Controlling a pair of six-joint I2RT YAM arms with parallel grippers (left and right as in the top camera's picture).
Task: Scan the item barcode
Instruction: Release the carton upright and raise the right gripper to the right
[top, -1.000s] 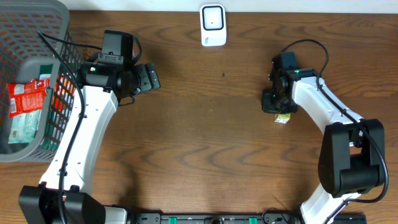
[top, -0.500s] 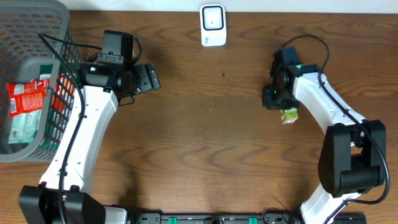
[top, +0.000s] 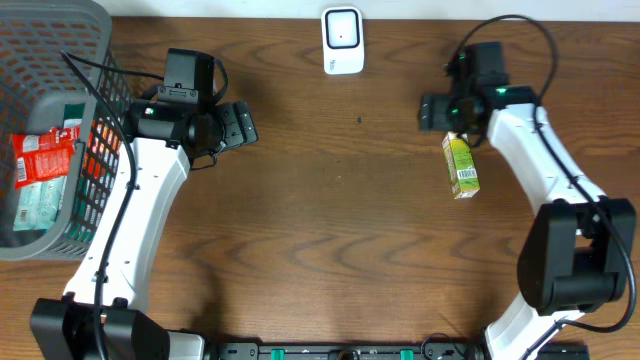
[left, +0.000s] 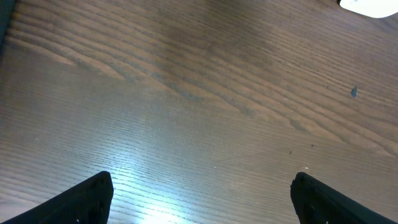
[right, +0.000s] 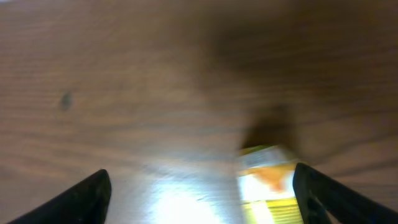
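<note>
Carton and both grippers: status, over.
Left gripper open, empty. Right gripper open, not gripping. Carton lying flat on table, apart from white scanner; nothing between them.

left tool (left: 202, 202): jaws wide apart, nothing between them
fingertips (left: 87, 199): dark, one low left, one low right
counter (left: 205, 93): brown wood grain, glare patch low centre-left
speck (left: 353, 92): small, bluish, on counter at right
white object (left: 373, 5): cropped by top-right edge, can't identify

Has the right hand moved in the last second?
Yes. The right hand moved away from the green carton toward the far side, nearer the white scanner.
</note>
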